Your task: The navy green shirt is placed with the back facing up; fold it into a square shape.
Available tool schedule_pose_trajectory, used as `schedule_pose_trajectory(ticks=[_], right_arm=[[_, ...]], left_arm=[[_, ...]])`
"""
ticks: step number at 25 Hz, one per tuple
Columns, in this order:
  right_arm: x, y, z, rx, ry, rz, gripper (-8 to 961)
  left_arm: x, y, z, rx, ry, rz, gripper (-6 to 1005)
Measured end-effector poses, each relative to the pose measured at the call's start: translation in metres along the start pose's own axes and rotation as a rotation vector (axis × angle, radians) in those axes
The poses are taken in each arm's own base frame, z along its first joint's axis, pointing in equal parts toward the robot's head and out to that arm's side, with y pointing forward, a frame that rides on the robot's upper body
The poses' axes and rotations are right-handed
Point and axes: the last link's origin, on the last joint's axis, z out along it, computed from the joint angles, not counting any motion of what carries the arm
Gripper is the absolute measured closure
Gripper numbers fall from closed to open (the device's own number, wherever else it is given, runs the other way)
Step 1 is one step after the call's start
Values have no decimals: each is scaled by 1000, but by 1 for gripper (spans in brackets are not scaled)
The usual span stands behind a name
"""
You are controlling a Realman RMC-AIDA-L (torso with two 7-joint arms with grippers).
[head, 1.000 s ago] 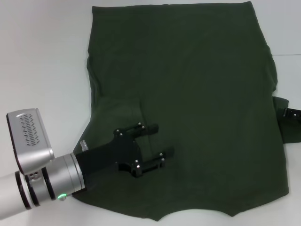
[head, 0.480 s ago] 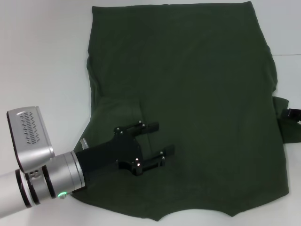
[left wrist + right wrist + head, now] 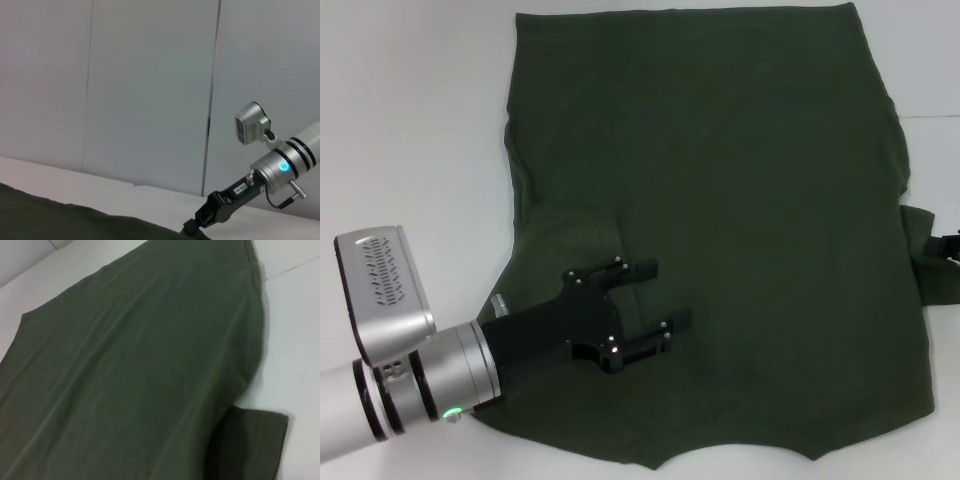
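Clearly our left end effector (image 3: 660, 297) hovers with fingers spread, empty, over the shirt (image 3: 740, 180), which lies flat on the desk (image 3: 410, 120) beneath and beyond it. We judge it light, limp, clingy: pinch an edge. Our right end effector (image 3: 948, 243) sits far across; it is closing on the right sleeve.

The navy green shirt (image 3: 720, 200) lies flat, left sleeve folded in, right sleeve out.

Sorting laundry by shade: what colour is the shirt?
The shirt is plain dark olive green; head view shows it best.
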Motion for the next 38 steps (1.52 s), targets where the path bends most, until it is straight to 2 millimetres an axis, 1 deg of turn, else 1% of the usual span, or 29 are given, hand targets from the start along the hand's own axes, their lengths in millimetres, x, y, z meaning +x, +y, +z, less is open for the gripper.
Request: schedule_pose_trajectory(ticks=[1,6,10,15,20,29,38], right_arm=[[0,-1,0,1,-3,3,917],[1,-9,-7,12,-39,35,932],[0,-19,-17,28,-73,52,940],[-8,-33,-33,48,-106,67,937],[-18,-41,-44,59,-124,61,934],[-39,-40,-52,78,-163,5,929],[-58,-35,-50,100,-198,-74,923]], left_arm=[[0,0,0,0,0,0,309],[0,0,-1,1,0,-2,310],[-1,1,-1,-2,3,-6,309],[-1,2,-1,-4,6,-21,309],[-1,3,-2,-2,7,-24,309],[-1,3,-2,8,19,-40,310],[-1,1,-3,17,24,-43,310]])
